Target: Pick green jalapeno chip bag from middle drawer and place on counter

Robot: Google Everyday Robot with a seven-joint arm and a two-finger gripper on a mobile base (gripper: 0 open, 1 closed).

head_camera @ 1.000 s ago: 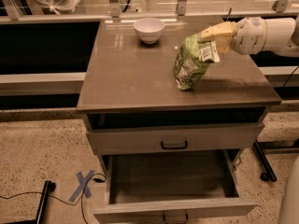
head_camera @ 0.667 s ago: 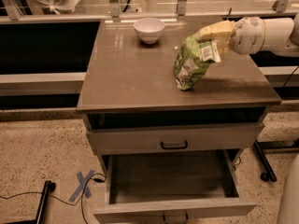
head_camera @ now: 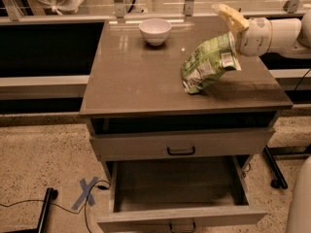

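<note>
— Where is the hand (head_camera: 232, 27) sitting right now?

— It's hovering at the upper right of the frame, reaching in from the right edge over the desk (head_camera: 141, 76).

— And the green jalapeno chip bag (head_camera: 210, 64)?

— It's tilting right of centre on the desk, with its upper end rising against the hand and its lower end touching the glossy top or hanging just above it.

— Is the hand grasping it or released?

— It's released. The fingers are wide open.

— Anything else up there?

— A white bowl (head_camera: 155, 31) is resting near the desk's far edge, well apart from the bag.

— And the middle drawer (head_camera: 177, 183)?

— It's standing pulled out at the bottom centre, showing its grey floor.
</note>
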